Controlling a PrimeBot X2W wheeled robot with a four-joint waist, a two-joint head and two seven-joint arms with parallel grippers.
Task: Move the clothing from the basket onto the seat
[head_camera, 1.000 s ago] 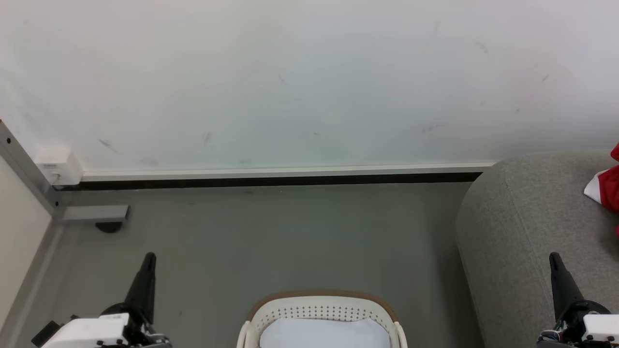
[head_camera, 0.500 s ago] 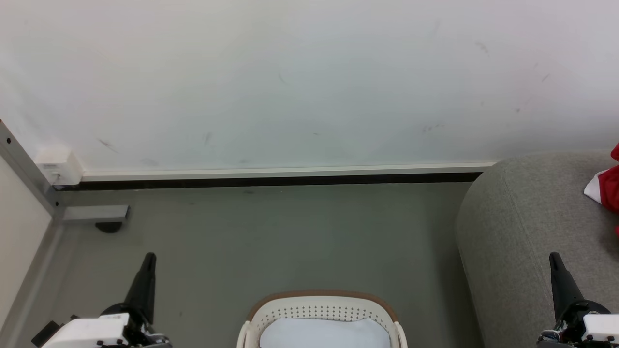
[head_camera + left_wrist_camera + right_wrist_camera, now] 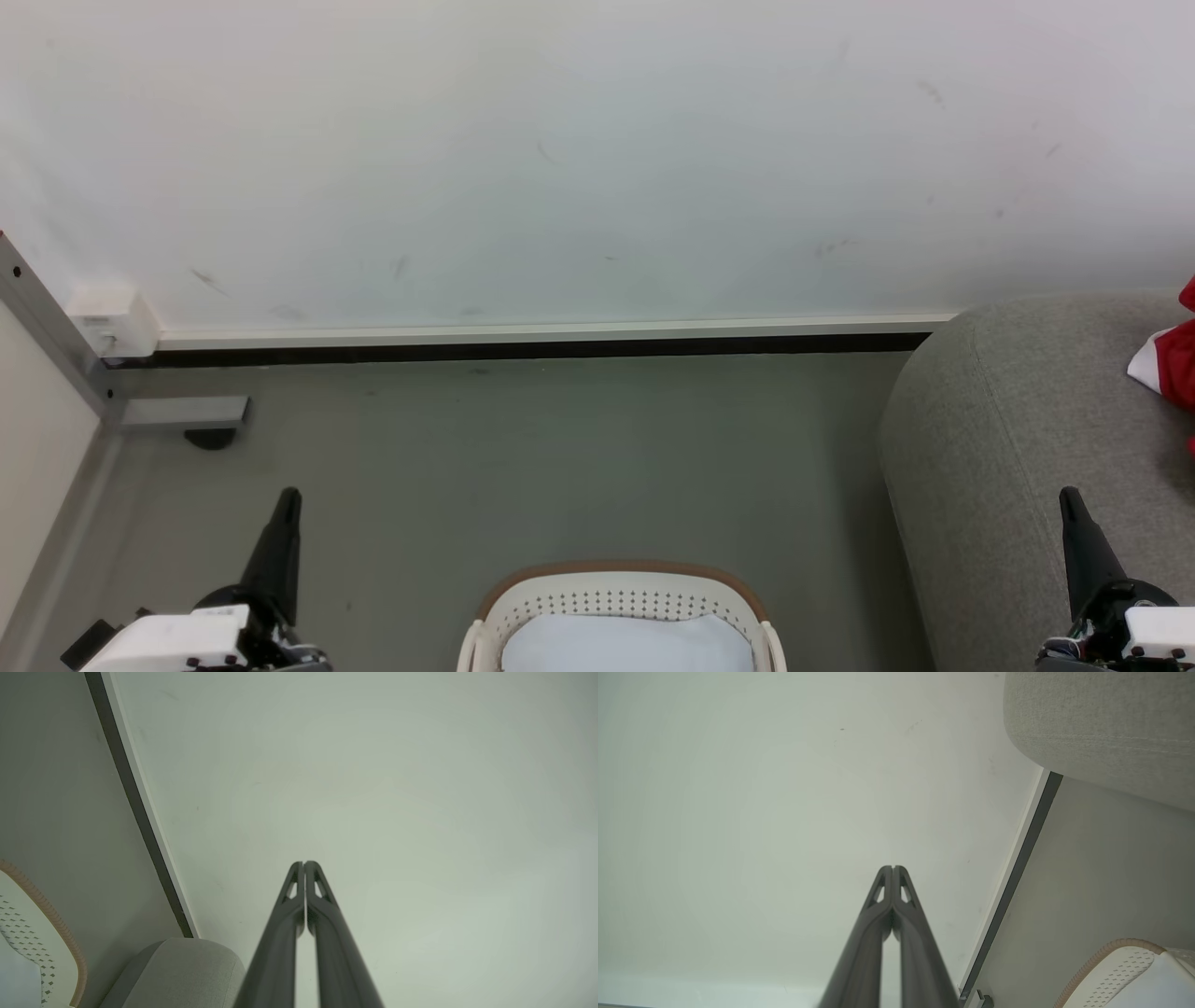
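The white perforated basket (image 3: 621,597) with its brown rim band stands on the floor at the bottom centre of the head view; a pale blue-white cloth lies in it. Red clothing (image 3: 1172,364) with a white panel lies on the grey seat (image 3: 1008,439) at the right edge. My left gripper (image 3: 289,495) is shut at the lower left, left of the basket, holding nothing. My right gripper (image 3: 1067,495) is shut at the lower right, in front of the seat. Both wrist views show the fingertips pressed together, left gripper (image 3: 304,863) and right gripper (image 3: 893,868), pointing at the wall.
A white wall (image 3: 597,159) with a dark skirting strip (image 3: 523,350) closes the far side of the grey floor (image 3: 523,457). A metal frame with a foot (image 3: 187,415) and a white box (image 3: 114,322) stand at the left.
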